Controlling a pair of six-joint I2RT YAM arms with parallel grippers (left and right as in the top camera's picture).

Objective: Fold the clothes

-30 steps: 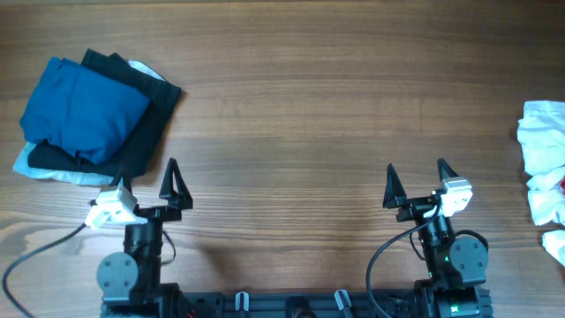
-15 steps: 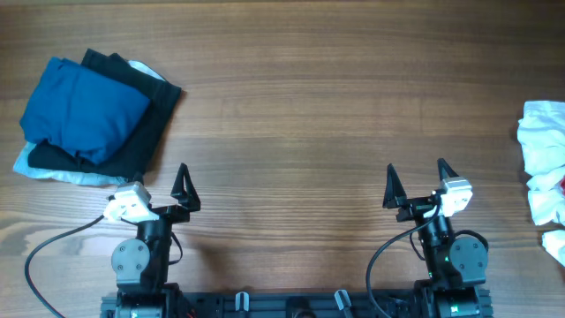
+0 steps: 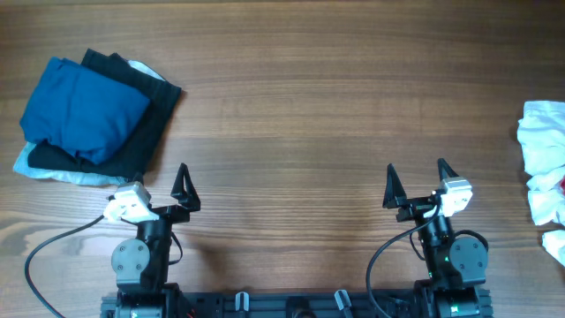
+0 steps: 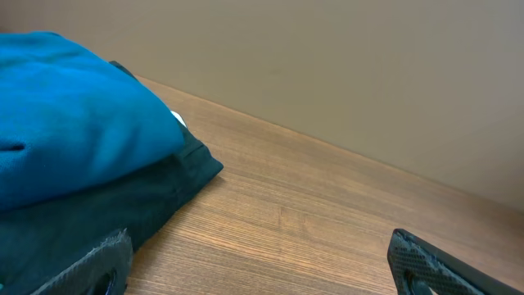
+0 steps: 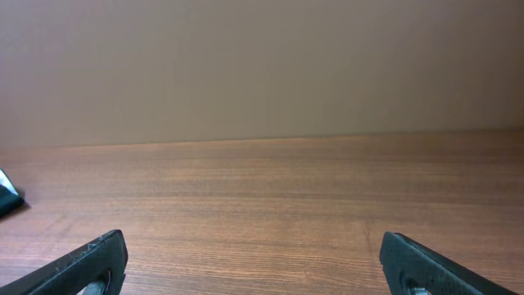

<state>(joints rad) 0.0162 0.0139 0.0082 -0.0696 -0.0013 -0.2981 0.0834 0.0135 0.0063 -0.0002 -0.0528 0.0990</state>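
Note:
A folded royal-blue garment [image 3: 81, 108] lies on top of a folded black one [image 3: 146, 124], with a pale blue piece [image 3: 53, 172] under them, stacked at the table's far left. The stack also shows in the left wrist view [image 4: 74, 147]. A crumpled white garment with a bit of red [image 3: 543, 159] lies at the right edge. My left gripper [image 3: 159, 190] is open and empty near the front edge, just right of the stack's front corner. My right gripper [image 3: 415, 185] is open and empty at the front right, over bare wood.
The wooden table [image 3: 309, 106] stretches between the stack and the white garment. The arm bases and a black cable [image 3: 44, 256] sit along the front edge. A plain wall [image 5: 262, 65] stands behind the table.
Between one second and half a second ago my left gripper swung slightly right and toward the front edge, away from the stack. Since then nothing has moved. The right arm is still.

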